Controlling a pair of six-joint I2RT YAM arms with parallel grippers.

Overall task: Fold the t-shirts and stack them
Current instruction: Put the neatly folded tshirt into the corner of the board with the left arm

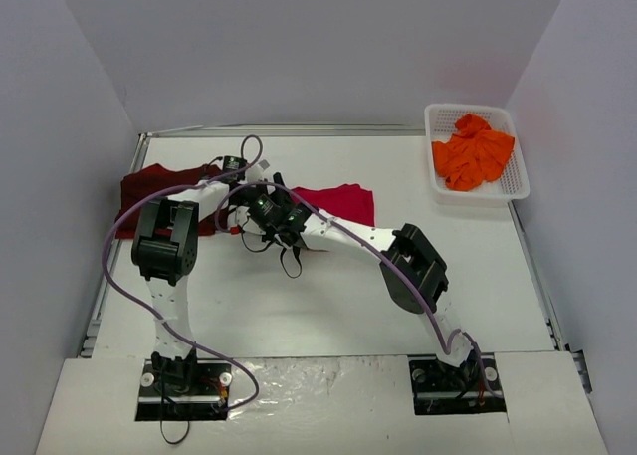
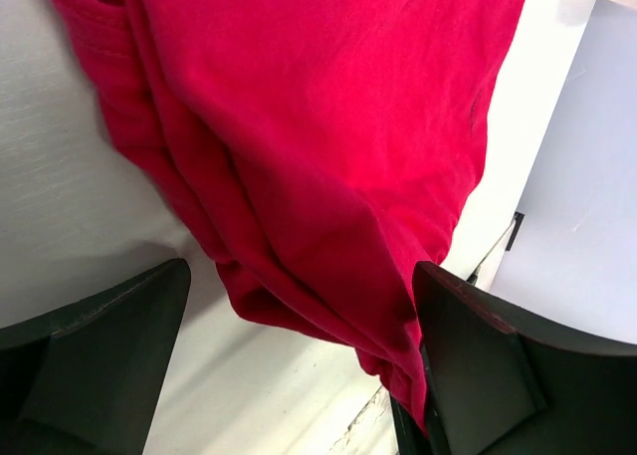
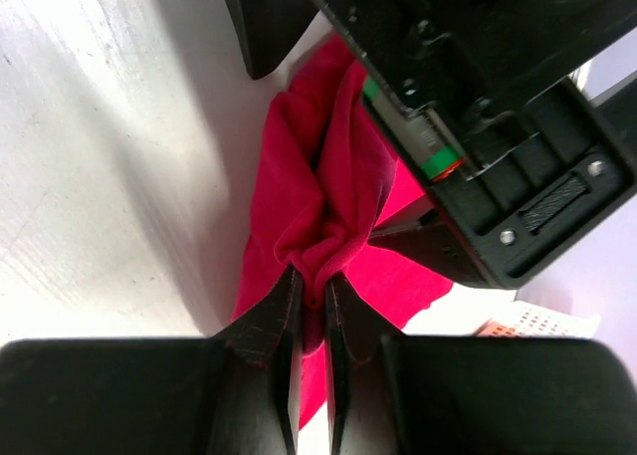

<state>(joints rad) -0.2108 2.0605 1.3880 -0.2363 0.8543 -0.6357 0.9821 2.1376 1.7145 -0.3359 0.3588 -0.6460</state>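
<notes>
- Red shirt (image 3: 318, 206): you see it lying mid-way across the table (image 1: 348, 306), a fold pinched between your right gripper's (image 3: 311, 291) closed fingers.
- Left gripper (image 2: 299, 286): fingers spread wide over the same shirt.
- Maroon shirt (image 1: 144, 189): at the table's left edge.
- Orange shirt (image 1: 473, 154): crumpled in the basket (image 1: 518, 181).

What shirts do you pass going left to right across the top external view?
dark maroon t-shirt → bright red t-shirt → orange t-shirt, which lies in the white basket.
</notes>
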